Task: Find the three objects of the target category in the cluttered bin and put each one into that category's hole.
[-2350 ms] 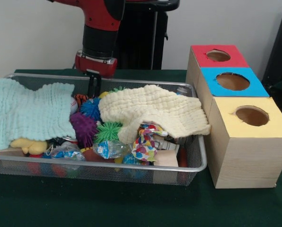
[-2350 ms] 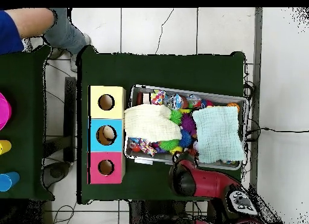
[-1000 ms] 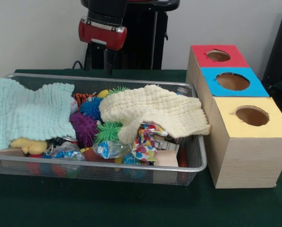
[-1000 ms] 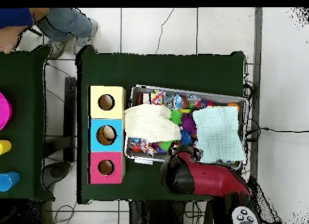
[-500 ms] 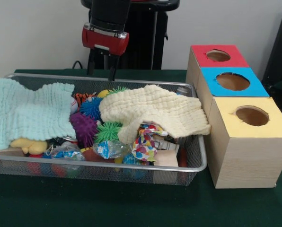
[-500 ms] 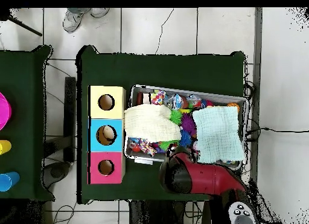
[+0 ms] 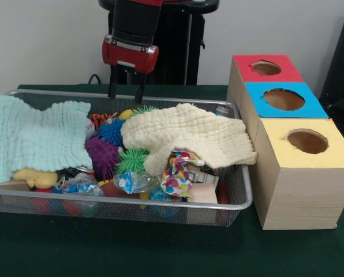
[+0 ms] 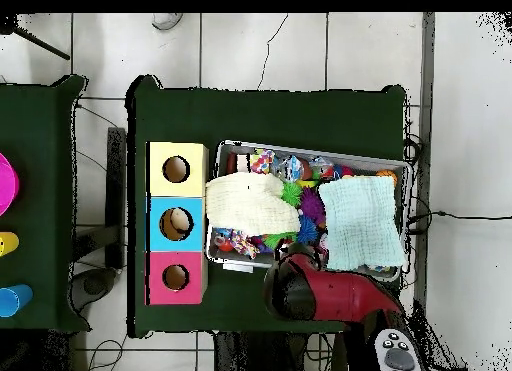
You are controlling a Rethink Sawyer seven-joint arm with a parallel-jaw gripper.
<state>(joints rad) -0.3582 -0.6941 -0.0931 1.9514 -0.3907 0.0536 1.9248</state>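
Front view alone shows gripper (image 7: 126,89) fingers spread, empty, over wire bin (image 7: 160,212) at 12 o'clock, striped orange plush (image 7: 103,119) below, yellow plush (image 7: 36,177) at 8 o'clock, overhead arm (image 8: 330,295) hides the fingers

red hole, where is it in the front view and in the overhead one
Front view: the red hole is at the upper right, farthest from the camera in the row of boxes.
Overhead view: it is at the lower left, nearest the robot's base.
Shared landmark: the blue hole sits next to it in both.
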